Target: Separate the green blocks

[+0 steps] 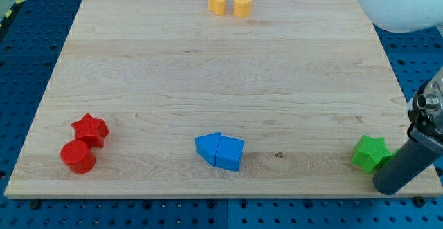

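One green star-shaped block (369, 153) lies near the board's bottom right corner. A second green block is mostly hidden behind the rod; a sliver of it shows just right of the star. My dark rod comes in from the view's right edge, and my tip (387, 185) rests on the board just below and right of the green star, touching or nearly touching it.
A red star (91, 129) and a red cylinder (77, 157) sit together at the bottom left. Two blue blocks (220, 151) touch at the bottom centre. Two yellow blocks (229, 3) stand at the top centre. A white rounded object (401, 4) fills the top right corner.
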`<state>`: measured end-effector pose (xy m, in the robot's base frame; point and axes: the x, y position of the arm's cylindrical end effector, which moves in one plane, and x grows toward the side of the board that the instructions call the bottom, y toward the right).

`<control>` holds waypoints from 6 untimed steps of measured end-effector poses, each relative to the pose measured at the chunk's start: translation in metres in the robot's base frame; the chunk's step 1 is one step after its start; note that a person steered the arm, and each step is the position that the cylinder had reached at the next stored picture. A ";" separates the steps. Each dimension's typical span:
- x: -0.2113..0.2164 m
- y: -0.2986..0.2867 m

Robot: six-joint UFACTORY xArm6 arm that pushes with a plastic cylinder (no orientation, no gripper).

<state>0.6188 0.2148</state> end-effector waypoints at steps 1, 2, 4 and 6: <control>0.000 0.000; 0.000 0.006; -0.001 0.017; -0.016 -0.015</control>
<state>0.6033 0.1994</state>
